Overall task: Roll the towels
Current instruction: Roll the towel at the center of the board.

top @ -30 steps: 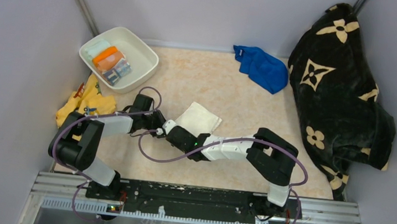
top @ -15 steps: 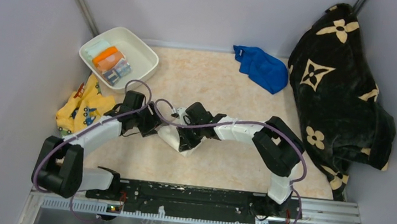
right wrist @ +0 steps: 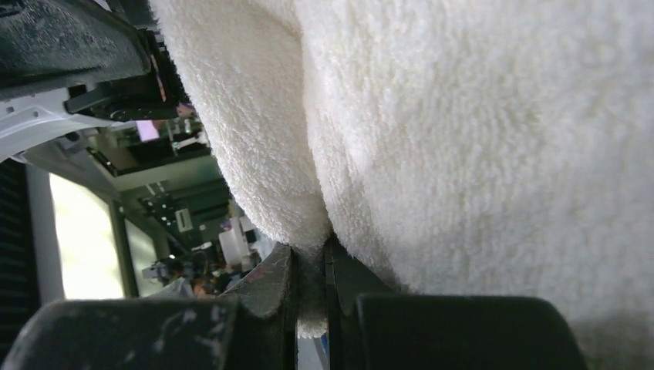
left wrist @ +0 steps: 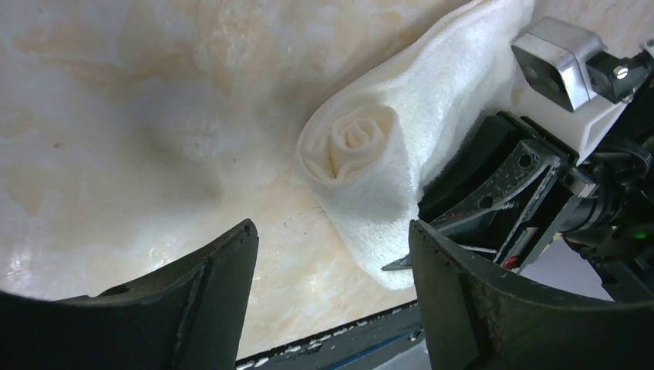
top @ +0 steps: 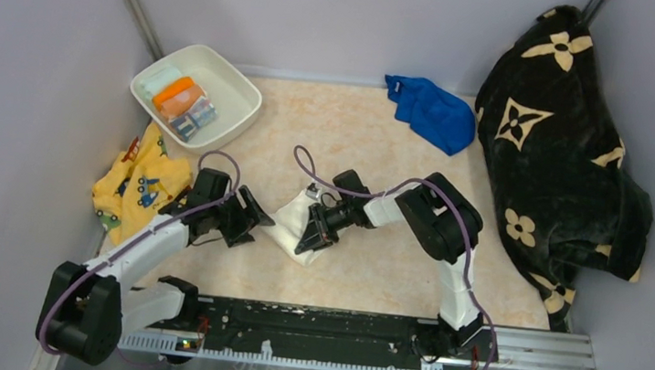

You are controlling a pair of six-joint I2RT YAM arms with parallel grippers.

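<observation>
The cream-white towel (top: 288, 219) lies rolled in the middle of the table. Its spiral end (left wrist: 355, 148) faces my left wrist camera. My left gripper (top: 247, 217) (left wrist: 332, 231) stands open just left of that end, touching nothing. My right gripper (top: 315, 230) (right wrist: 311, 266) is shut on a fold of the cream-white towel (right wrist: 478, 139) at the roll's right side. The royal blue towel (top: 432, 113) lies crumpled at the back of the table. The printed towel (top: 187, 108) sits rolled inside the white bin (top: 235, 82).
A yellow printed cloth (top: 135, 185) lies by the left wall, in front of the bin. A large black blanket with cream flowers (top: 558, 145) is piled along the right side. The black rail at the table's near edge shows in the left wrist view (left wrist: 339, 343).
My left gripper opened and drew back left, off the towel. My right gripper shut on the towel, and its arm swung round. The towel went from lying flat to rolled.
</observation>
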